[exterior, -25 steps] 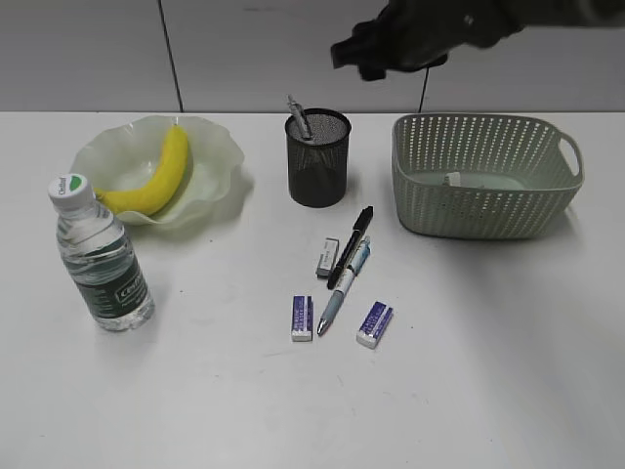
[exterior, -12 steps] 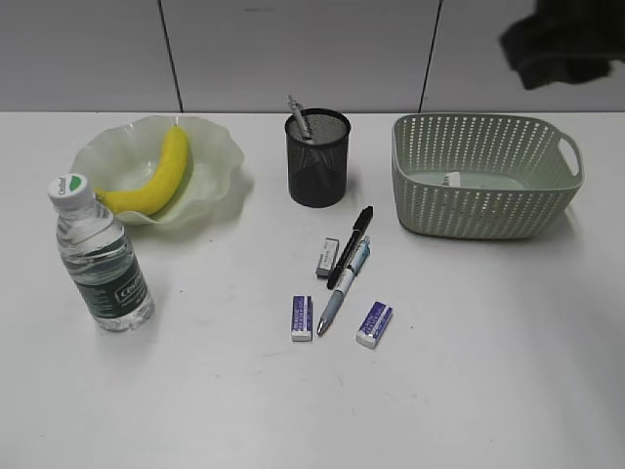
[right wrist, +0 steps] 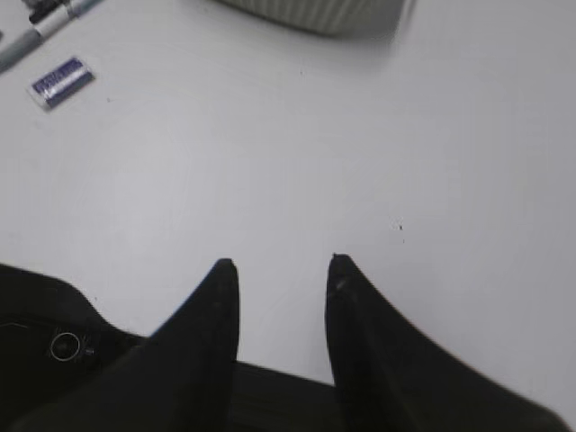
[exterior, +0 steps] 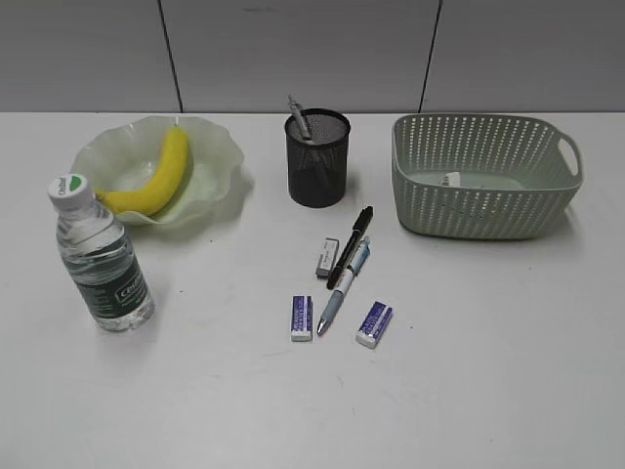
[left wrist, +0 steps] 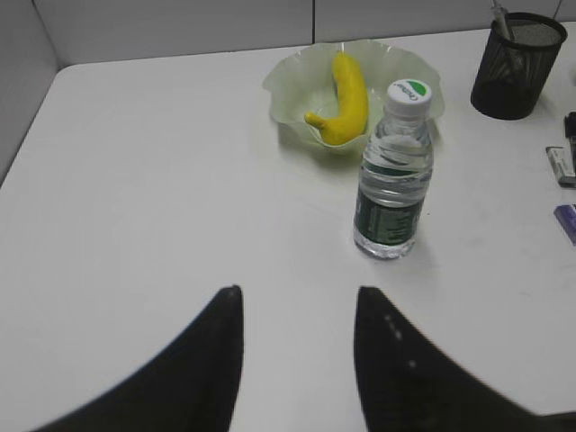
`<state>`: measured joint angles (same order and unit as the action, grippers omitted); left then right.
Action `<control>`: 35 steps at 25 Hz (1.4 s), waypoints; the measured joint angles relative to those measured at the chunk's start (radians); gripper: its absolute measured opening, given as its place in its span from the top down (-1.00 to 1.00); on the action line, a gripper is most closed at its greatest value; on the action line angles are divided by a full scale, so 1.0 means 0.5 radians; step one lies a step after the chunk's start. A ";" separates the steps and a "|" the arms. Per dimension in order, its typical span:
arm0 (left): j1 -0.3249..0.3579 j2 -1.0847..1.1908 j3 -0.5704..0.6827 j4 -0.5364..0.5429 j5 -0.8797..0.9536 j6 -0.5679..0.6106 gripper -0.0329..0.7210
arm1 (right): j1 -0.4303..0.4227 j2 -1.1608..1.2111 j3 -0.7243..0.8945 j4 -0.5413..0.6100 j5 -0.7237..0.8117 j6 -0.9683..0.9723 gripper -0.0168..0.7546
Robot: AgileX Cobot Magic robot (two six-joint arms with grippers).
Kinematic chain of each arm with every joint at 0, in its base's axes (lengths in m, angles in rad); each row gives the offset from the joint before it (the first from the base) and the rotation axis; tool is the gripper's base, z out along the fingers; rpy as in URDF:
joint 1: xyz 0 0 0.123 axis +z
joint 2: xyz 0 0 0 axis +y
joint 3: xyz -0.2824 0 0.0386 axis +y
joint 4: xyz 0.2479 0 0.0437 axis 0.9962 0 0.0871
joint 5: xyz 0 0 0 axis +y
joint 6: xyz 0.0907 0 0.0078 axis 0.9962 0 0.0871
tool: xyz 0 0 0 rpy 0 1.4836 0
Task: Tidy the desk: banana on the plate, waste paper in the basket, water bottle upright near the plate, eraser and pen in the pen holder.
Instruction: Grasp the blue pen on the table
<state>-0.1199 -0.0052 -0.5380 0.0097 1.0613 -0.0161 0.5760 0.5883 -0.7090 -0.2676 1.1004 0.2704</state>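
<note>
The white desk (exterior: pixel 195 391) carries everything in the exterior view, and neither arm shows there. At far left the banana (exterior: pixel 156 176) lies inside the wavy pale-green plate (exterior: pixel 220 161). The water bottle (exterior: pixel 100 256) stands upright just in front of the plate, nearer the camera and touching nothing else.

At the far middle sits the black mesh pen holder (exterior: pixel 317 161), with one grey pen (exterior: pixel 298 115) leaning out of its left side. At far right is the perforated basket (exterior: pixel 483 176); a small white scrap, the waste paper (exterior: pixel 450 180), shows over its front rim, lying on the basket floor.

In the middle of the desk, in front of the pen holder, a black pen (exterior: pixel 352 244) and a blue-and-white pen (exterior: pixel 344 285) lie side by side, slanting from far right to near left. A grey eraser (exterior: pixel 327 257) lies just left of the black pen. Two blue-and-white erasers lie nearer: one (exterior: pixel 302 318) left of the blue pen's tip, the other (exterior: pixel 374 323) to its right.

The left claw (left wrist: pixel 297 306) hangs over bare desk with its fingers spread apart and nothing between them, the bottle and plate well beyond it. The right claw (right wrist: pixel 279 279) is likewise parted and empty above bare desk, with the basket at the top edge of its view.
</note>
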 joint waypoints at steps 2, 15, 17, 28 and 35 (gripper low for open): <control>0.000 0.014 0.000 -0.019 -0.002 0.003 0.10 | 0.000 -0.229 0.127 0.000 0.049 -0.007 0.24; 0.000 1.074 -0.206 -0.873 -0.416 0.532 0.10 | 0.000 -1.190 0.334 0.000 0.067 -0.044 0.24; 0.000 1.361 -0.269 -1.089 -0.468 0.666 0.10 | 0.000 -1.190 0.349 0.001 0.025 -0.050 0.24; -0.769 2.511 -0.804 -1.128 -0.901 0.901 0.10 | 0.000 -1.190 0.396 0.062 -0.097 -0.134 0.24; -1.216 3.294 -1.202 -0.977 -1.033 0.661 0.10 | 0.000 -1.190 0.396 0.068 -0.106 -0.138 0.24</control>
<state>-0.7279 1.6421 -1.1390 -0.4787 0.5447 0.3144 0.5760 -0.0068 -0.5110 -0.2336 1.0472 0.2014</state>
